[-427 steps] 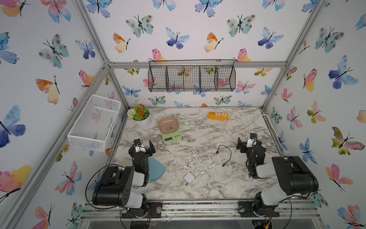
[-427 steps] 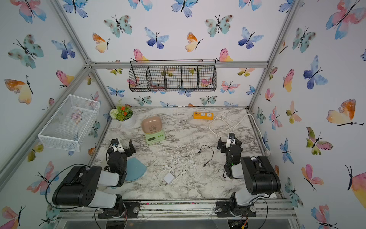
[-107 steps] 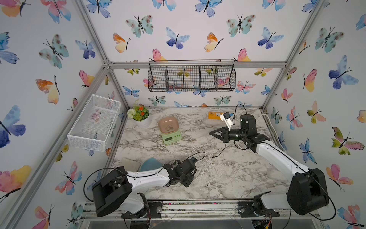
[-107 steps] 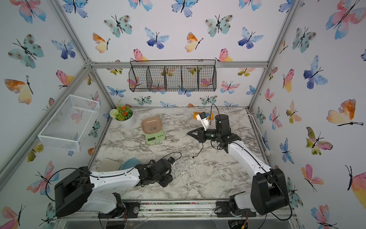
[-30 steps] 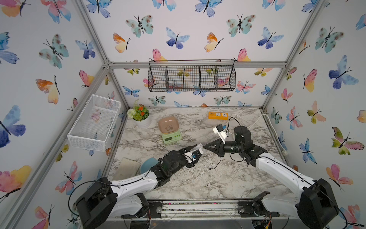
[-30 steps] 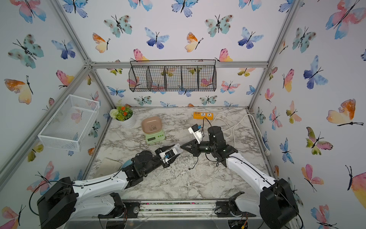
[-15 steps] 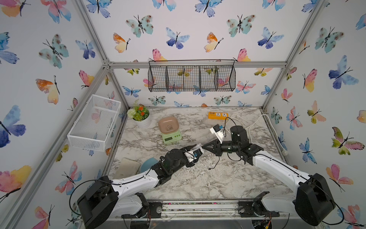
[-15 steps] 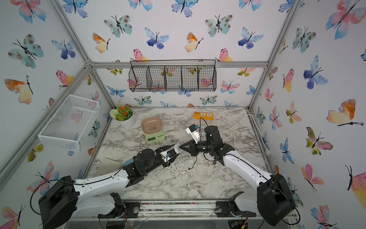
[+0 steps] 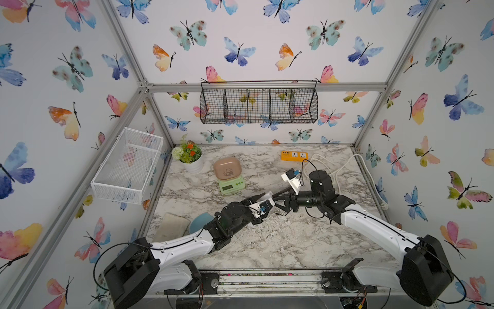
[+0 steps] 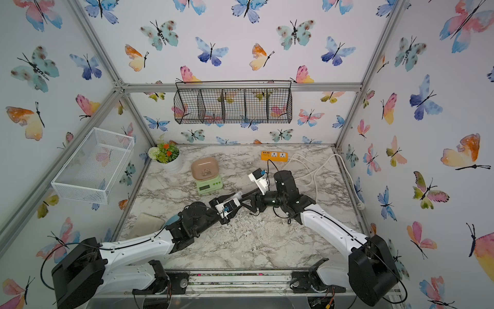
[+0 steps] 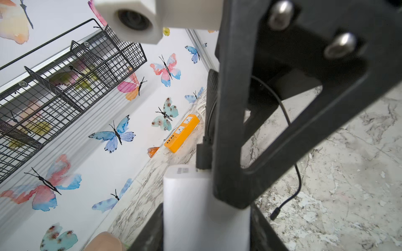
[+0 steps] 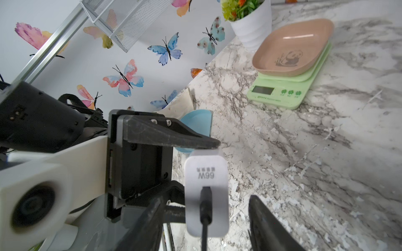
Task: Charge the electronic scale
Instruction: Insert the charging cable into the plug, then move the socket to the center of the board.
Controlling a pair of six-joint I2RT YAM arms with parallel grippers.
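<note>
The white charger (image 12: pixel 206 191) has grey print on its end face reading "66W", which appears upside down in the right wrist view. A row of tiny characters beside that number is too small to read. The electronic scale (image 12: pixel 280 93) has a line of small green lettering under its display and three green clover marks with tiny captions, all too small to read. The bowl (image 12: pixel 291 47) on it bears a dark panda drawing.
</note>
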